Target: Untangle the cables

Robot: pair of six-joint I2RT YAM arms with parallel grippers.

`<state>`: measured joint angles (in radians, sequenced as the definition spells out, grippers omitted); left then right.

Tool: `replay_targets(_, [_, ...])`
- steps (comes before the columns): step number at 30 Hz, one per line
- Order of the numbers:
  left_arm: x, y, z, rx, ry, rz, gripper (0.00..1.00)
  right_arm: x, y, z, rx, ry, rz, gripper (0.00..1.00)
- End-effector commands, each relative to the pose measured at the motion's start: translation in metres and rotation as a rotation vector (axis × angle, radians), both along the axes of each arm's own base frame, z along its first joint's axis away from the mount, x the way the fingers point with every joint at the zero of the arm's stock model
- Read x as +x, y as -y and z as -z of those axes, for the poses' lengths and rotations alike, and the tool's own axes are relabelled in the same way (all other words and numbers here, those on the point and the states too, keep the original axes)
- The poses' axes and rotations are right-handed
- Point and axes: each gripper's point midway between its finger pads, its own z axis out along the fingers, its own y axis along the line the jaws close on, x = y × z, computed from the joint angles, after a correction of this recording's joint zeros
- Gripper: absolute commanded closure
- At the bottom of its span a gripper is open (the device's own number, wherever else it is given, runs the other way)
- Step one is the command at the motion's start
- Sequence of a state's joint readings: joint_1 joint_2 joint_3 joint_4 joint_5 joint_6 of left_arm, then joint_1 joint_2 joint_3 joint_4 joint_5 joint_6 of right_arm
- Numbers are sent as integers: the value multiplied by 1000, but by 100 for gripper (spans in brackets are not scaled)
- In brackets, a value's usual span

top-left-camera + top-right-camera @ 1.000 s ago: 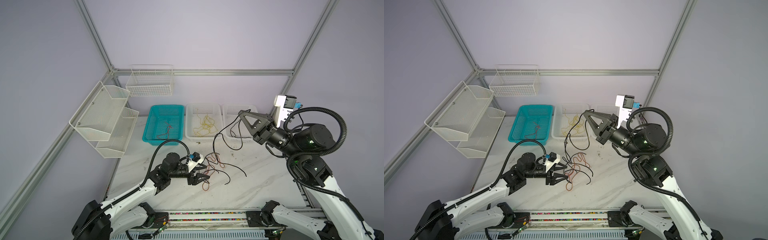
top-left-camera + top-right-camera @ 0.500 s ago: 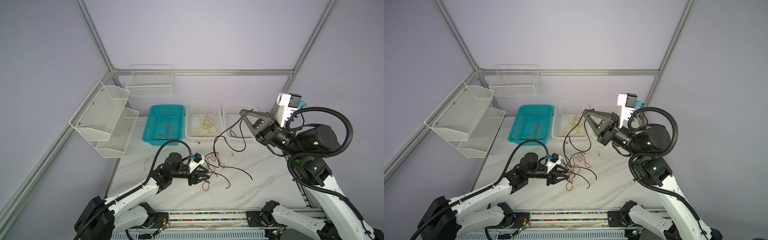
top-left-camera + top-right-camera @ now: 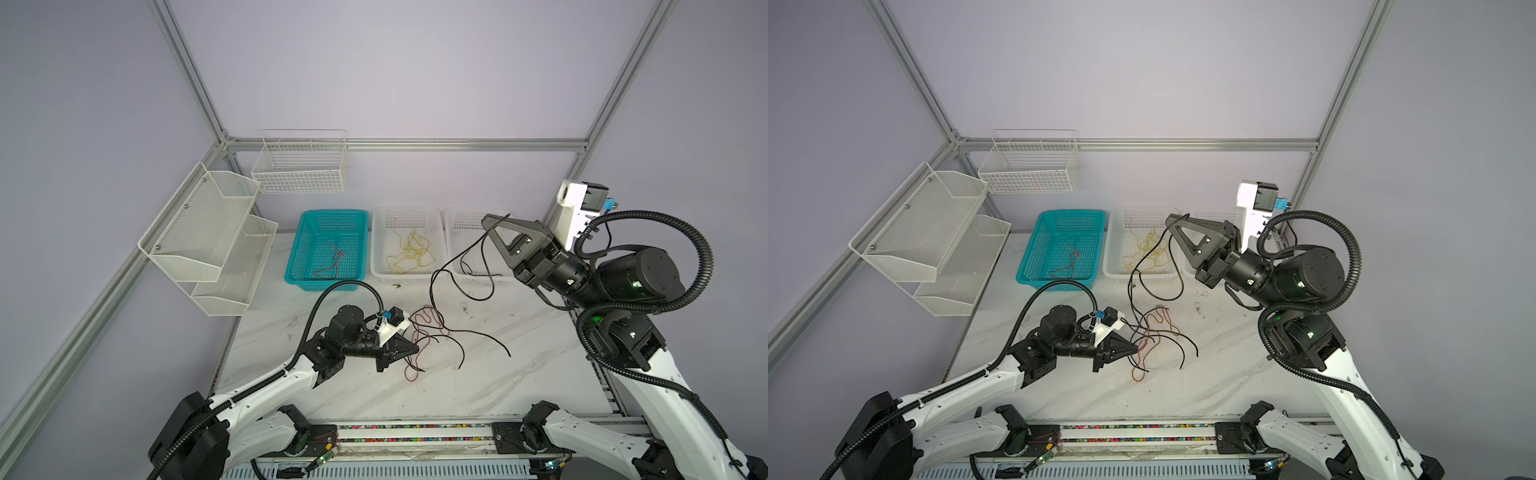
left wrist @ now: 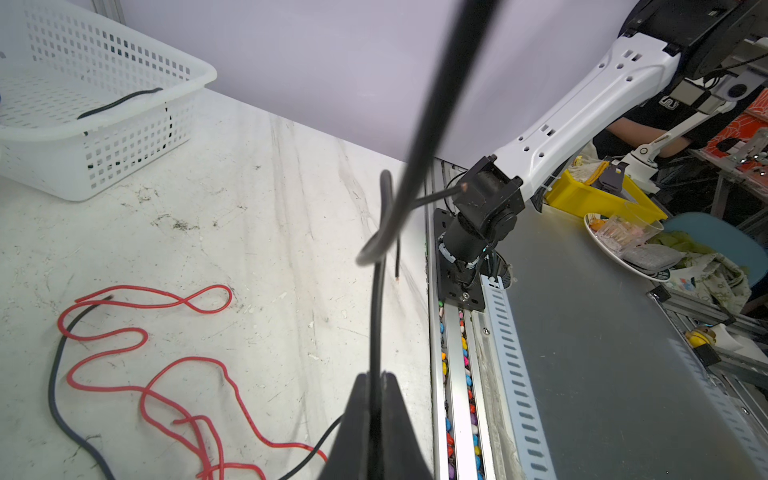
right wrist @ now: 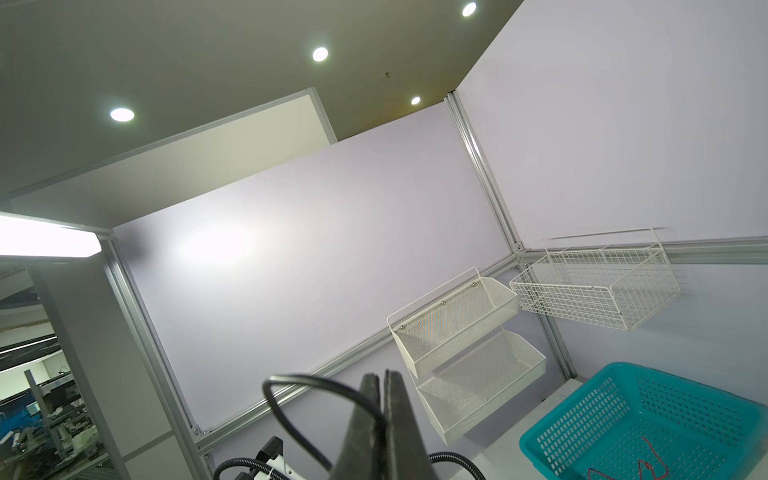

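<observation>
Where the work sits: tabletop (image 3: 519,374), white and marbled. The tangle (image 3: 428,336) of cables lies loose on it, just beside the left tool.
Baskets: three in a row at the back.
- Teal basket (image 3: 334,212): one red-orange piece.
- Middle white basket (image 3: 405,209): the yellow cables (image 3: 409,253).
- Right white basket (image 4: 199,77): a black length.
Right tool (image 3: 489,220): raised over the right white basket. Fingers are pressed together on a black cable (image 3: 433,286) that drapes down into the tangle.
Left tool (image 4: 376,376): low, at the tangle's edge. Jaws stood apart a second ago and are now clamped on a black strand (image 4: 376,324).
Meaning: my read is that both sides of the pull are now anchored. Drawing black clear of the red-orange cable (image 4: 141,332) can begin. Sorting looks partly done.
Hard to make out:
- Whether both tools hold one and the same cable: cannot tell.
- The crossing close to the left wrist lens is blurred.
- The right wrist view gives only a loop beside the fingers, and a strip of bare tabletop.
- The right tool covers part of the right white basket in both top views.
</observation>
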<state>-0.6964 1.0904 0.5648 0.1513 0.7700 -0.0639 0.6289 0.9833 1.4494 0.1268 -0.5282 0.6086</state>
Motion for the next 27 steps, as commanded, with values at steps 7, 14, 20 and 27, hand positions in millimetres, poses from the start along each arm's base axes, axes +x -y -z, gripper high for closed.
replay_targets(7, [3,4,-13,3,51,12,100,4,24,-31,83,48,143,100])
replay_targets(14, [11,-1,8,126,73,-37,100,27,77,-43,229,4,445,100])
replay_targets(20, [8,-3,16,169,103,-34,100,42,108,-44,306,-32,627,100])
replay_targets(27, [1,-3,10,161,139,-13,100,90,91,-16,223,-85,743,100])
